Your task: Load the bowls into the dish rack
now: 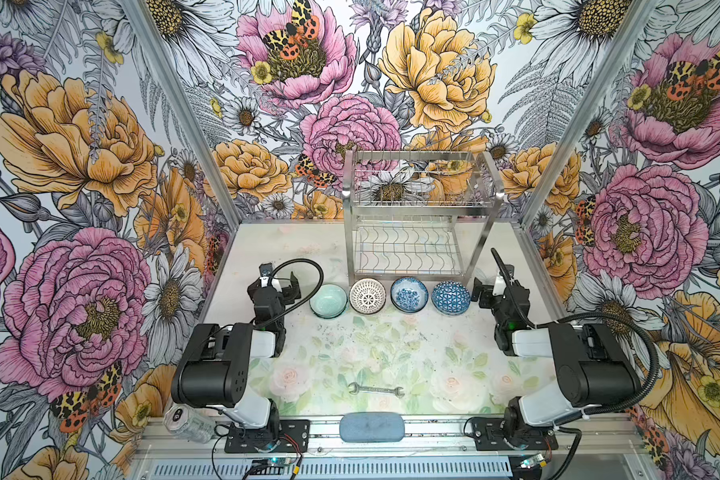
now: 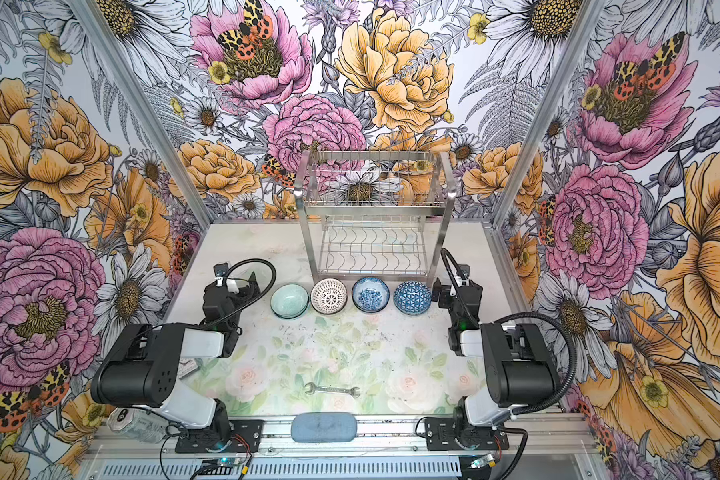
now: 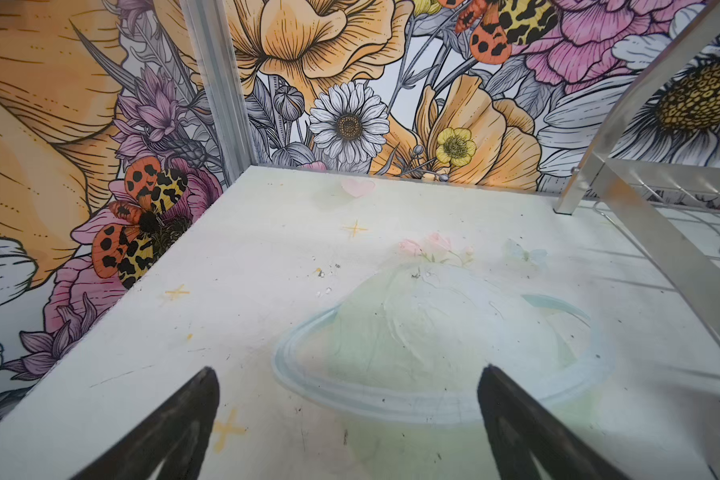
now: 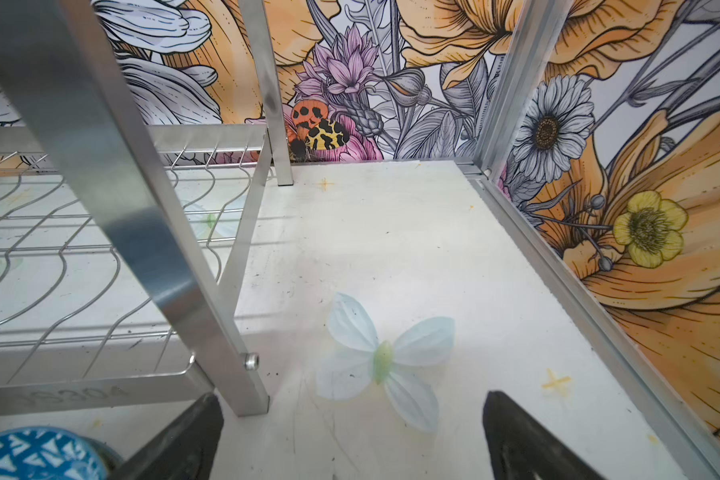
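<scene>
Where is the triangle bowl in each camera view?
In a top view: triangle bowl, before the rack's right leg.
In a top view: the bowl, same spot.
Left wrist: not in it.
Right wrist: partly cut off, by that leg.
Shared landmark: the rack.

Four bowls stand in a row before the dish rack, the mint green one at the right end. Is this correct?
No. The mint green bowl is at the left end, as both top views show. The rest is right.
</scene>
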